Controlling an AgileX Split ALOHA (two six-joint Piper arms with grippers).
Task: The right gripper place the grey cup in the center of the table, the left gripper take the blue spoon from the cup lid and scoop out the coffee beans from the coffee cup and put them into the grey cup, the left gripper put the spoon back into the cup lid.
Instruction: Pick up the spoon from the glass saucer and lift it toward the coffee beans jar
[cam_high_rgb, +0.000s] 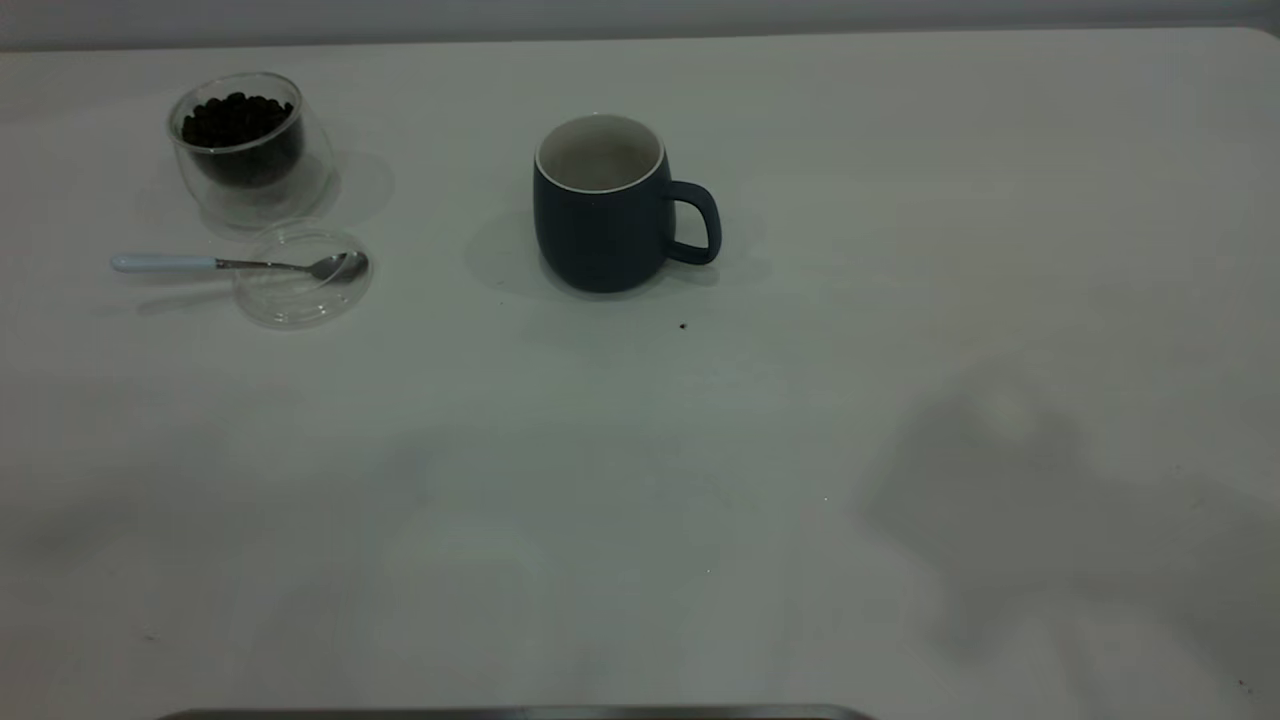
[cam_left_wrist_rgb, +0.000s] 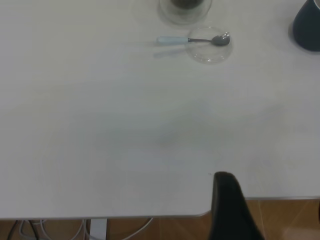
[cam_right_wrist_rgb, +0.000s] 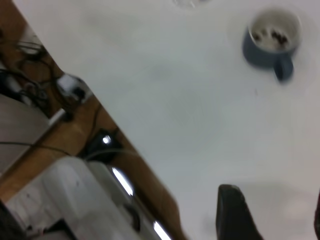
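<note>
Grey cup: stands upright near the middle of the table, handle toward the exterior view's right; the right wrist view shows a few coffee beans lying in its white inside.
Coffee cup: clear glass, at the far left of the table, holding a dark heap of beans.
Cup lid: lies flat just in front of the coffee cup.
Blue spoon: metal bowl rests on the lid, pale handle reaches out over the table toward the left.
Left gripper: off the table's near edge, well apart from the spoon; holds nothing; it is open.
Right gripper: above the table's near side, far from the grey cup; holds nothing; opening cannot be told.
</note>
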